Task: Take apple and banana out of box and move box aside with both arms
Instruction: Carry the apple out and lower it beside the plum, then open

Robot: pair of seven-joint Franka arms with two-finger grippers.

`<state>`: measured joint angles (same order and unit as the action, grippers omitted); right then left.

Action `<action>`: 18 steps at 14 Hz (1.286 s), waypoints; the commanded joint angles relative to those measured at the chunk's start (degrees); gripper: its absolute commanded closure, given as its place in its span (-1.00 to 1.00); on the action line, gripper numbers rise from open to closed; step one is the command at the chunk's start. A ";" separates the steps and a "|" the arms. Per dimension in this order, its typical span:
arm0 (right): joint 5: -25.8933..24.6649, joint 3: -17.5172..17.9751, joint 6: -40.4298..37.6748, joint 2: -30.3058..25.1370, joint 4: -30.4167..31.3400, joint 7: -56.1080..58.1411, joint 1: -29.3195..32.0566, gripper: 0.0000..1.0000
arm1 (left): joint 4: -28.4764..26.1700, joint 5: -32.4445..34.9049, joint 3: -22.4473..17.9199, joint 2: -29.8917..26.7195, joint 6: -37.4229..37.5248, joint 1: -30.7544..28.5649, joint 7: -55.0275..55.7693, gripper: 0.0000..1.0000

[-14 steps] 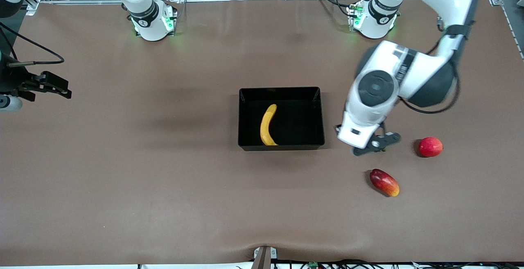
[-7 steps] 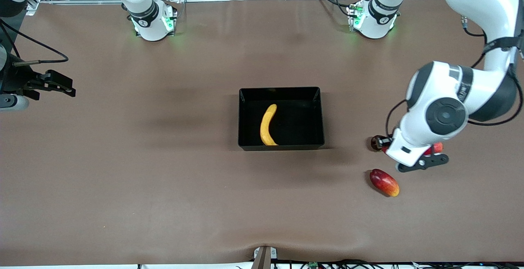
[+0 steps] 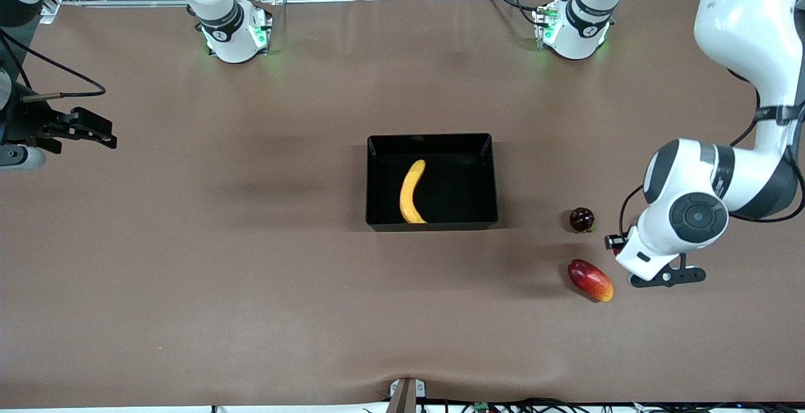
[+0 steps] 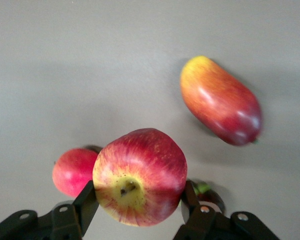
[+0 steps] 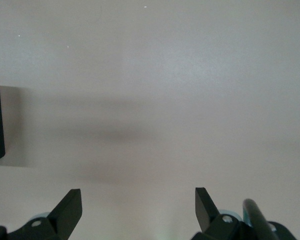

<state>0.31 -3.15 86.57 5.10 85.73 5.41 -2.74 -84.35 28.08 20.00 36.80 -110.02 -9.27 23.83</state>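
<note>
- The left gripper (image 4: pixel 139 199) hangs over the table (image 3: pixel 251 287) toward the left arm's end. Its two fingers are clamped on either side of a red apple (image 4: pixel 140 175) with a yellowish patch around its stem hollow.
- The apple is held off the surface. In the front view the left arm's wrist hides nearly all of it. It is well apart from the bin.
- Below the held apple, the left wrist view shows three other fruits lying on the table: an oblong red-orange mango (image 3: pixel 590 280), a small dark purple fruit (image 3: pixel 582 219) and a second round red fruit (image 4: pixel 72 171).
- The dark purple fruit lies farther from the front camera than the mango. The arm hides the second round red fruit in the front view.
- The black rectangular bin (image 3: pixel 431 137) sits at the middle of the table. A yellow banana (image 3: pixel 412 192) lies inside it, toward the right arm's side of the bin.
- The right gripper (image 3: pixel 82 133) waits over the table at the right arm's end, its fingers spread apart and holding nothing.
</note>
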 commanded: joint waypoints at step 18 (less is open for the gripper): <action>0.66 0.69 -0.70 0.35 -0.83 0.04 0.63 -1.00 | -2.48 0.93 2.05 0.57 -6.10 -3.48 -2.48 -1.00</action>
<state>0.31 -2.98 86.47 5.20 85.75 5.41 -2.73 -85.60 29.02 20.73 42.01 -118.81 -13.24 21.93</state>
